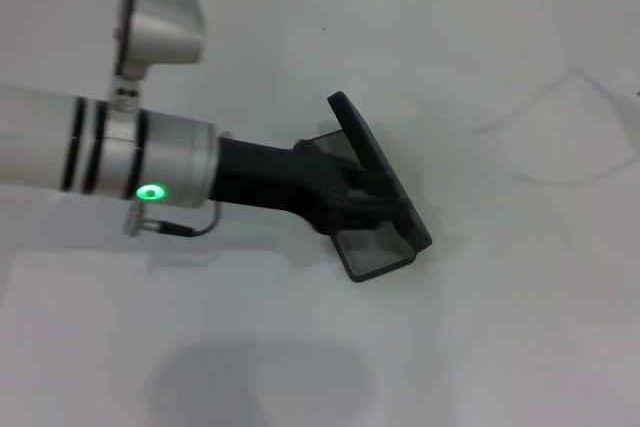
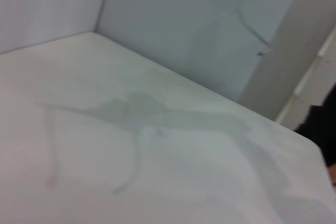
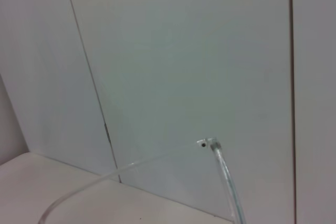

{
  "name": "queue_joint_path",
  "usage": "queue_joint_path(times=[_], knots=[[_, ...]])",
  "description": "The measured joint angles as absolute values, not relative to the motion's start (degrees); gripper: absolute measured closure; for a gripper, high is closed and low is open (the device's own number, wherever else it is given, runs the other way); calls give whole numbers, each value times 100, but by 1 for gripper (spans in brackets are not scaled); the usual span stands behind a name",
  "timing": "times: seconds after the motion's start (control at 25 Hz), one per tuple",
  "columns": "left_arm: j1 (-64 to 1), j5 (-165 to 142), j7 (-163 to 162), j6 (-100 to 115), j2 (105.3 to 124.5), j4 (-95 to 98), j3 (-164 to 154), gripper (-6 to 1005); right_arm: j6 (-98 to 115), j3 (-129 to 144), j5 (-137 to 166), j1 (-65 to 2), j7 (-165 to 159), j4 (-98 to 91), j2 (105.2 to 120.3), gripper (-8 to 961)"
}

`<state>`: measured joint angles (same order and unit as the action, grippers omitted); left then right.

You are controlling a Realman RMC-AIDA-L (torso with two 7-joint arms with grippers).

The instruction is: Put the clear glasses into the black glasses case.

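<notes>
Clear glasses [image 1: 560, 132] are held up above the white table [image 1: 300, 347] by our right gripper, off to our right and toward the far side, well apart from the black glasses case [image 1: 378, 187]. In the head view they show only as a faint shadow on the table. The right wrist view catches them close up: a thin clear arm [image 3: 227, 179] meeting a curved rim at a small hinge.

Our left arm [image 1: 110, 152] reaches in from the left edge, stretched nearly level across the table, its green light lit, its black wrist section sloping down to the case. The left gripper [image 1: 360, 202] sits at the case, its dark fingers merging with the black shell, so we cannot tell how they are set. The case stands open at mid-table, lid raised on edge, the grey-lined tray nearer us.

Our right gripper does not show in any view.
</notes>
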<state>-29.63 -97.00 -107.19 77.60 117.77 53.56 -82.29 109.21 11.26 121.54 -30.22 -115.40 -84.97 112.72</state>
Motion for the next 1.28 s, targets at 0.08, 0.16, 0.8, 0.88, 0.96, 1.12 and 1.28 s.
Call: queue_joint_path(times=[0.08, 0.16, 0.8, 0.88, 0.96, 1.12, 1.28], knots=[[-2852, -9998, -10801, 7844, 11800, 5460, -7925, 620, 10909, 1135, 12154, -3032, -11540, -8492, 11268, 902], [-2811, -10200, -10808, 7873, 11820, 5398, -7749, 620, 10900, 1152, 12154, -3037, -11541, -8487, 11267, 902], [-3291, -10225, -10338, 7769, 12012, 4374, -7782, 621, 10822, 1169, 12161, -3105, -11525, -8261, 11250, 902], [-3336, -10218, -10307, 7769, 12022, 4288, -7782, 621, 10821, 1169, 12160, -3104, -11512, -8239, 11252, 902], [-3379, -10173, -10264, 7769, 12028, 4206, -7795, 621, 10815, 1169, 12158, -3103, -11491, -8181, 11253, 902], [-3443, -9997, -10182, 7770, 12029, 4079, -7868, 621, 10766, 1169, 12150, -3081, -11451, -8042, 11239, 902], [-3453, -9959, -10166, 7761, 12031, 4060, -7869, 621, 10750, 1171, 12147, -3076, -11405, -7982, 11229, 902]])
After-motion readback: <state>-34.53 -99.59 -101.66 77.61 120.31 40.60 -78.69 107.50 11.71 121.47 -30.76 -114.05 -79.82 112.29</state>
